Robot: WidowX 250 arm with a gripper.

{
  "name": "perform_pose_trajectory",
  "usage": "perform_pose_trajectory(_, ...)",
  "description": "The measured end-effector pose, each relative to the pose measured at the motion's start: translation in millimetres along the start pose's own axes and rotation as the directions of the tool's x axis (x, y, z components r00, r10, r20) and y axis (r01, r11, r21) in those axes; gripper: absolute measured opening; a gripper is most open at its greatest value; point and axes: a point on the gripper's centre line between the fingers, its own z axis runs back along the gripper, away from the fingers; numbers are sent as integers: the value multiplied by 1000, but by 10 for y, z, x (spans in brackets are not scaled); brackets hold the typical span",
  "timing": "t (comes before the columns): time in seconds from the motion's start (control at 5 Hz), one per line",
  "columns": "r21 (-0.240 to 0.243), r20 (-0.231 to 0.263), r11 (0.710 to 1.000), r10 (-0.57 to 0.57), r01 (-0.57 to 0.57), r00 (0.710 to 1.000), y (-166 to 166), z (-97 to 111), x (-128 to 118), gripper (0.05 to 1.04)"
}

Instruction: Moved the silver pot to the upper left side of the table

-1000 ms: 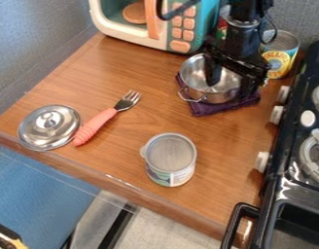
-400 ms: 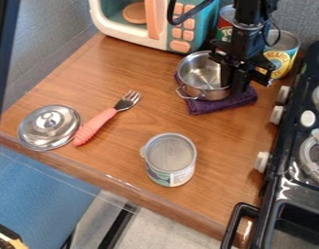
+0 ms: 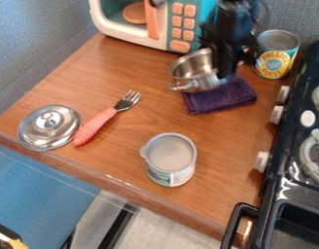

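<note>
The black two-finger claw (image 3: 222,71) grips the round silver metal pot (image 3: 193,73) by its three-o'clock rim; a folded purple cloth (image 3: 221,97) lies toward five o'clock.

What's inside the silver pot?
Bare metal is all I can see inside the silver pot. The black gripper covers the right part in this view, so I can't tell what might be there.

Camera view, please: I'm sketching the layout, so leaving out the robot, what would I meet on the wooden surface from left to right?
Silver lid → fork with the coral handle → grey-topped can → silver pot → purple cloth → yellow-labelled can.
</note>
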Motion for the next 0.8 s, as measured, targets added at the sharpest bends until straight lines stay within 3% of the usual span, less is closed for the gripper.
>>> perform_pose_trajectory(0.2, 31, -33, 998, 62, -61, 998, 315, 40, -245, 68)
perform_pose_trajectory(0.4, 31, -73, 995, 96, -94, 993, 586, -55, -459, 68)
perform_pose_trajectory(0.6, 30, -76, 986, 169, -167, 983, 910, -85, -652, 68)
perform_pose_trajectory(0.8, 46, -79, 983, 184, -180, 980, 1032, -89, -693, 68)
